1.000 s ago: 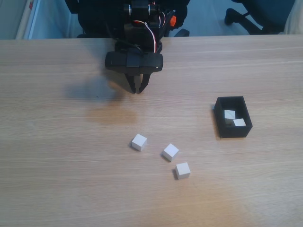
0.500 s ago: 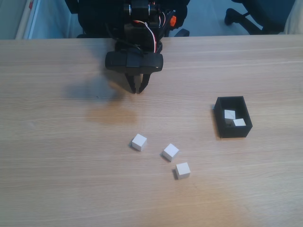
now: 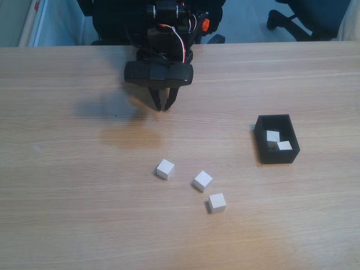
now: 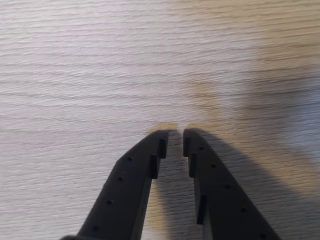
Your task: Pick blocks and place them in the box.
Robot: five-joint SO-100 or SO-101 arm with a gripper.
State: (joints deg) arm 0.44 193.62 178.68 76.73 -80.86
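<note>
In the fixed view the arm reaches in from the table's [image 3: 56, 214] far edge, its gripper [image 3: 163, 107] pointing down above bare wood, well apart from the box [image 3: 262, 140] to its right. The fingertips [image 4: 161, 142] are nearly together, pinching nothing. Three blocks [image 3: 165, 169] lie loose left of the box; two more blocks [image 3: 273, 136] sit inside it.
</note>
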